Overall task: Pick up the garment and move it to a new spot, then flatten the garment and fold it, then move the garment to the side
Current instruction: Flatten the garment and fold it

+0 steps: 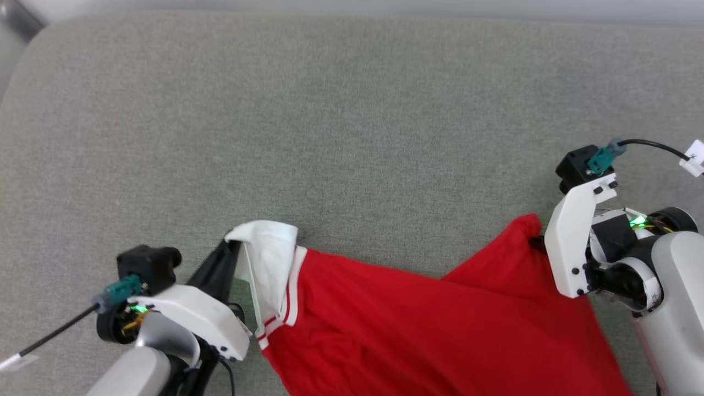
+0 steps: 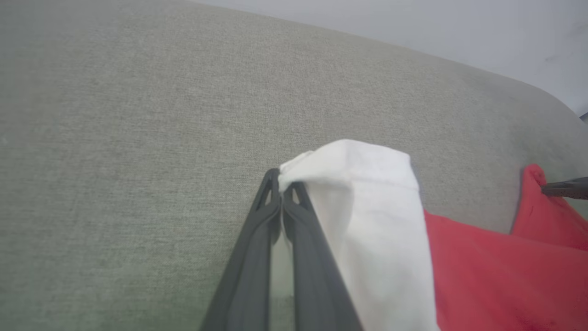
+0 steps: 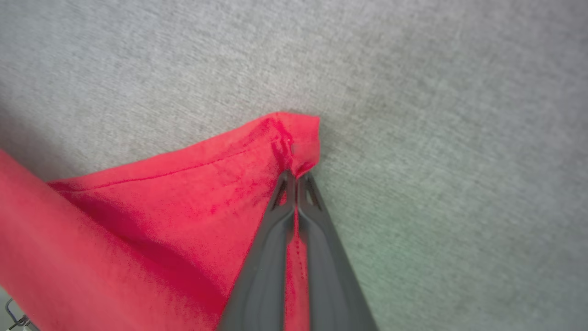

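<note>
Pinching white sleeve edge of garment: left gripper | right gripper clamped on red corner | grey surface stretches beyond

PLACE: indoor room, kind unclear | SIGNS: wide grey-green woven upholstered surface with rounded corners, under and ahead of the left hand | BEYOND: bare pale wall past the surface's far edge, ahead of that hand
</note>
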You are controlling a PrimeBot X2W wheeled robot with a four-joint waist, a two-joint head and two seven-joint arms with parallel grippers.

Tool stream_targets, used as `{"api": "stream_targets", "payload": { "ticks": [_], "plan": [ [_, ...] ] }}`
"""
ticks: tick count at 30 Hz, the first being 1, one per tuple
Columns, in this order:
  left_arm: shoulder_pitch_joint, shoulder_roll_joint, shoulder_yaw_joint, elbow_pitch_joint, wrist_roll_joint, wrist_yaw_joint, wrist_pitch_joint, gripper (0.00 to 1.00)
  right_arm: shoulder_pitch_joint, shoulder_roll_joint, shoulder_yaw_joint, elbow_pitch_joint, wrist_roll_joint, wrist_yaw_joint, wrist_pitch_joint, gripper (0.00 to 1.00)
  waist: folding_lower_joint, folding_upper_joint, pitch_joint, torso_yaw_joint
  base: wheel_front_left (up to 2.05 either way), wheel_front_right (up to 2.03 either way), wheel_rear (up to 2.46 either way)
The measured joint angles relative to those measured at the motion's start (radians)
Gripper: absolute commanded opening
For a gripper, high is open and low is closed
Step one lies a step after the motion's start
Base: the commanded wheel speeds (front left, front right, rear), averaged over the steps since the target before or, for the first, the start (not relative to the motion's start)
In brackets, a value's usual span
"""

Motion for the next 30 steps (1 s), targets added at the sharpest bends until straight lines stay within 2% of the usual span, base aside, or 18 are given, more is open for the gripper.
{"api": "stream_targets", "payload": {
  "ticks": [5, 11, 17, 24, 30],
  "plan": [
    [-0.056, 0.037, 0.018, 0.020, 0.006, -0.010, 0.022, 0.00, -0.013, -0.013, -0.011, 0.004, -0.016, 0.000, -0.078, 0.00, 0.0001, 0.0000, -0.070, -0.011, 0.00, 0.00, 0.00],
    [-0.207, 0.080, 0.044, 0.060, 0.025, -0.034, 0.070, 0.00, -0.091, -0.020, -0.055, 0.030, -0.054, 0.000, -0.150, 0.00, 0.0000, 0.0000, -0.161, -0.034, 0.00, 0.00, 0.00],
    [-0.437, 0.075, 0.047, 0.172, 0.053, -0.083, 0.108, 0.00, -0.229, -0.025, -0.077, 0.062, -0.101, 0.000, -0.239, 0.00, 0.0000, 0.0000, -0.214, -0.078, 0.00, 0.00, 0.00],
    [-0.731, 0.043, 0.059, 0.374, 0.078, -0.151, 0.108, 0.00, -0.433, -0.013, -0.107, 0.124, -0.157, 0.001, -0.336, 0.00, 0.0001, 0.0000, -0.183, -0.117, 0.00, 0.00, 0.00],
    [-0.998, 0.047, 0.078, 0.485, 0.137, -0.177, 0.071, 0.00, -0.615, 0.016, -0.157, 0.141, -0.202, 0.001, -0.429, 0.00, 0.0000, 0.0000, -0.088, -0.139, 0.00, 0.00, 0.00]
  ]
}}
